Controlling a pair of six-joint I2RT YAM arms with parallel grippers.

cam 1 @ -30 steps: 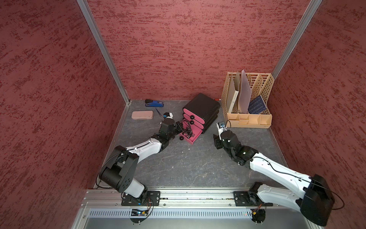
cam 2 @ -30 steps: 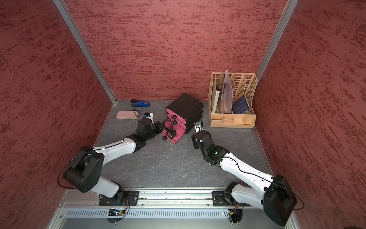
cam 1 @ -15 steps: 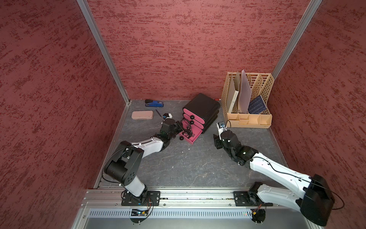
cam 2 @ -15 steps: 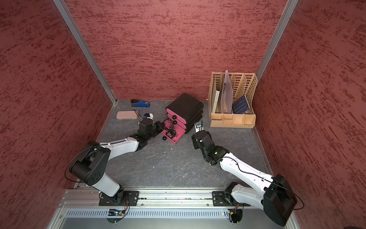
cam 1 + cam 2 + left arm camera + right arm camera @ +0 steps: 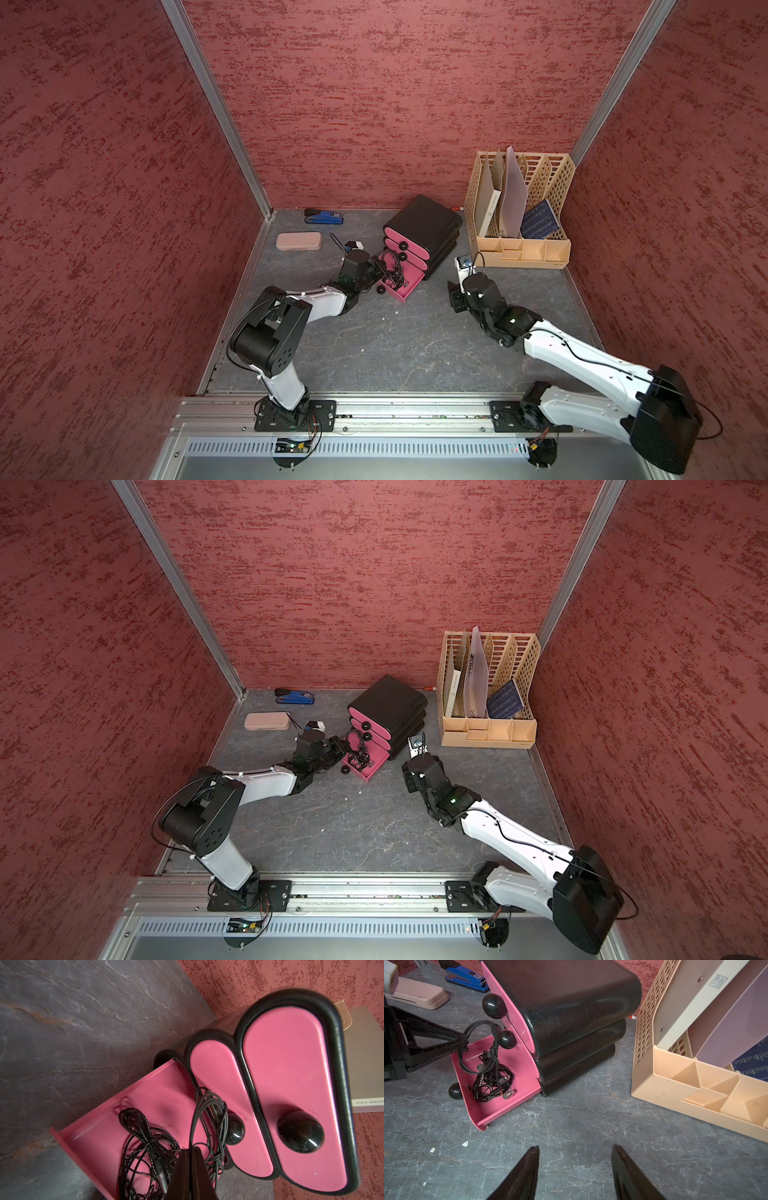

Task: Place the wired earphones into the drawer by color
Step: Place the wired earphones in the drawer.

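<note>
The only words that can be read are "SURE FILE", in capitals on a pale strip of the grey file folder point(image 5: 365, 1059), upside down in the left wrist view and cut off at the picture's edge. The cream file point(image 5: 695, 995) bears a small blue emblem, and the blue stapler point(image 5: 467, 977) has white marks; neither is legible.

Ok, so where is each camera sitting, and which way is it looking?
Both top views: high above the front rail, looking down on the table; both whole arms show.
Left wrist: on the left arm, looking into the open drawer; only the left gripper tip shows, shut on black earphones.
Right wrist: on the right arm, low, facing the drawer unit and file organizer; the open right gripper shows.
Shared: both wrist views show the open drawer and those earphones.
</note>
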